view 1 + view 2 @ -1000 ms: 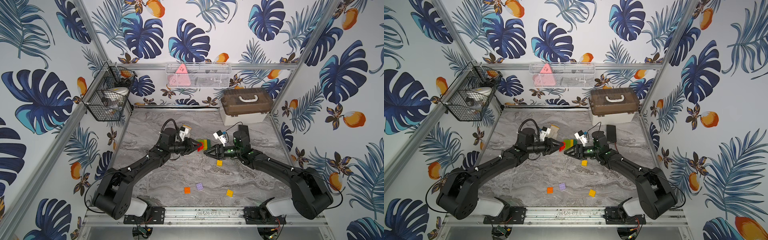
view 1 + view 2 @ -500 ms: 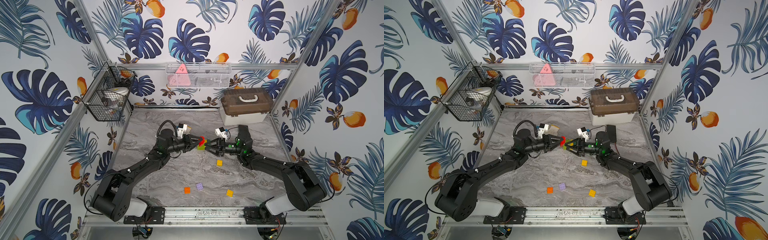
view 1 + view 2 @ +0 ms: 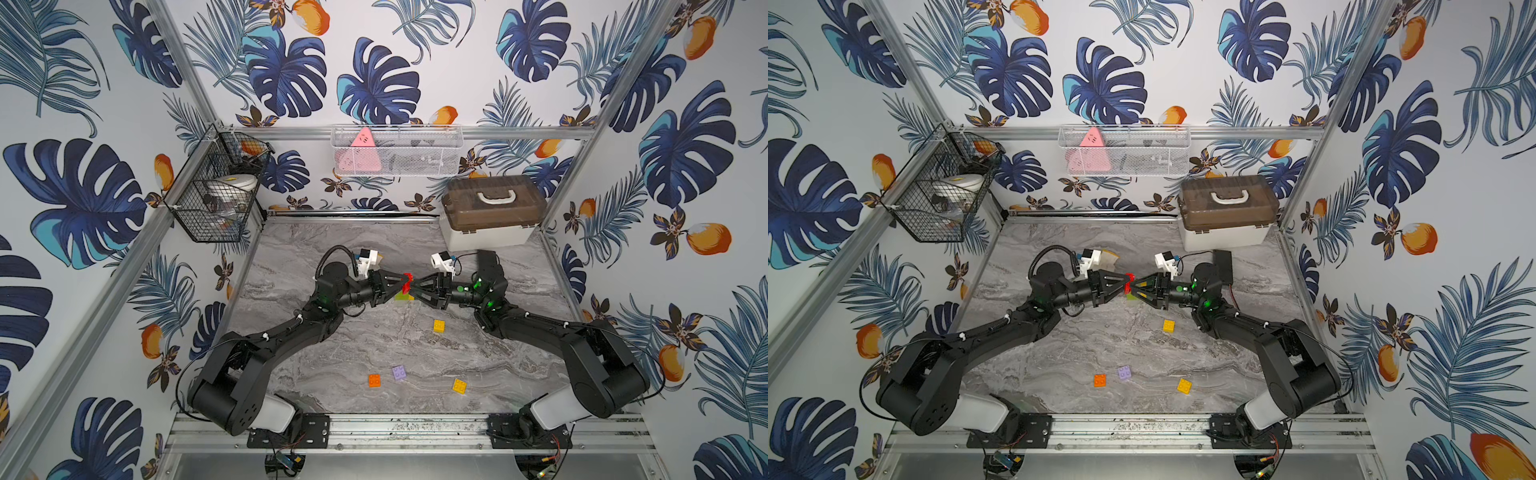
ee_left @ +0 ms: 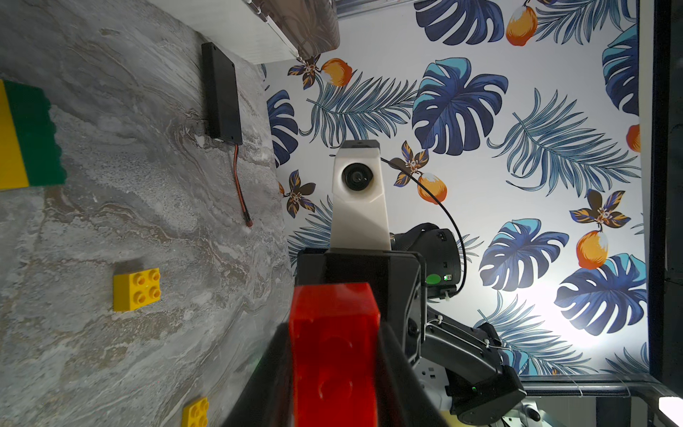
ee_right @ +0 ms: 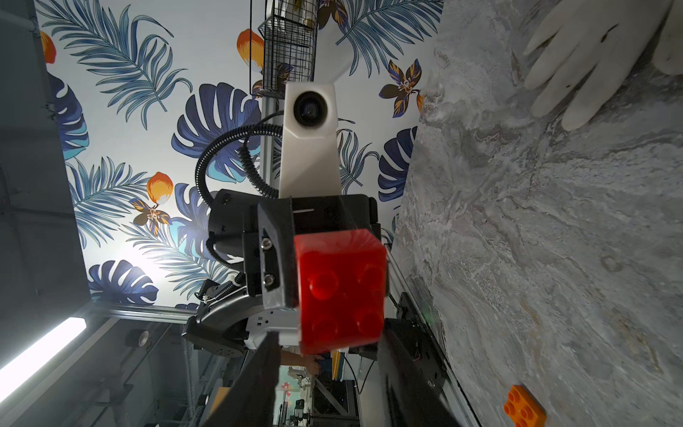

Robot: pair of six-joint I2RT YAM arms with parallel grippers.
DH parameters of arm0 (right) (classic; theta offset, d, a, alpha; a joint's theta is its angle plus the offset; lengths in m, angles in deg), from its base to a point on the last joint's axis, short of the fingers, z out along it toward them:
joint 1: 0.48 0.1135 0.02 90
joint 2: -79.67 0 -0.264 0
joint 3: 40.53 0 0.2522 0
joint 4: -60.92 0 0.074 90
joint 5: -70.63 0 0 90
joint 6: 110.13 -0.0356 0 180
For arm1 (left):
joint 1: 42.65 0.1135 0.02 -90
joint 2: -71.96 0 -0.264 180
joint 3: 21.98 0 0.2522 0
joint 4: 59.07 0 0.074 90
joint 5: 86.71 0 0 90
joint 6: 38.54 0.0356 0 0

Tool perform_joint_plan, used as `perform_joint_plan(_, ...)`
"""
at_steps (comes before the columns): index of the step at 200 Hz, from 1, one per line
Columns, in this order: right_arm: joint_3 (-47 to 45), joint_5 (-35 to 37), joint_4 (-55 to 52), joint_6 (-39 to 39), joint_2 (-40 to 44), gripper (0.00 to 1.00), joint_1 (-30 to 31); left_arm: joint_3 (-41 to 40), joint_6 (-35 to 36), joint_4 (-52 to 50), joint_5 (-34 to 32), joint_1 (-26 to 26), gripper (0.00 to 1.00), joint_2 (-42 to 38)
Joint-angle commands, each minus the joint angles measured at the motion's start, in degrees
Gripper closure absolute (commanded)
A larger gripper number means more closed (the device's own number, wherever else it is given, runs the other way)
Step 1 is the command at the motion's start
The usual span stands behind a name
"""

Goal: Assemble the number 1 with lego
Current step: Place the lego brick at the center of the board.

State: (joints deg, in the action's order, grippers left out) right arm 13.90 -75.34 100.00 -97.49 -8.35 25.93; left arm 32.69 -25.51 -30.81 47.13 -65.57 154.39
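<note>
Around: a wire basket hung on the left wall. A mesh tray with a pink triangle hung on the back wall. A lidded box sat in the back right corner of the bench, with a black pack and its red lead just in front.
Left hand: grasped the red brick by two sides, off the bench at its middle.
Red brick: between the two hands, studs facing the right hand.
Stack: lime, yellow and dark green, on the bench just under the hands.
Right hand: tip to tip with the left, jaws apart on either side of the red brick. Whether they pressed it could not be told.
In the way: both hands covered most of the stack in both top views.
Counts: one red brick and one stack. Four loose bricks lay nearer the front: orange brick, lilac brick, and two yellow bricks. There were also two baskets, one box and one glove.
Hidden: in a top view the glove was only a pale scrap behind the left wrist camera. The left wrist view cut the stack at its edge, showing yellow and dark green only. What lay in the wire basket was unclear.
</note>
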Motion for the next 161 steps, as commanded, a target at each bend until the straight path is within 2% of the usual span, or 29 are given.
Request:
perform_joint_plan(1,0.21,0.60,3.67,-1.13,-0.05,0.54,-0.05,0.40,-0.93,2.76,0.44,-0.26,0.85,-0.58)
perform_joint_plan(69,0.12,0.60,7.34,-3.30,-1.26,0.65,0.00,-0.05,-2.54,4.41,0.64,-1.04,0.85,-0.45)
perform_joint_plan(114,-0.15,0.74,8.43,-3.71,-1.88,0.61,-0.04,-0.45,-5.51,8.34,0.92,-1.24,0.86,1.03)
perform_joint_plan(161,0.03,0.42,8.47,-3.57,-1.80,0.60,0.00,-0.54,-5.82,8.17,1.01,-1.42,0.87,0.73)
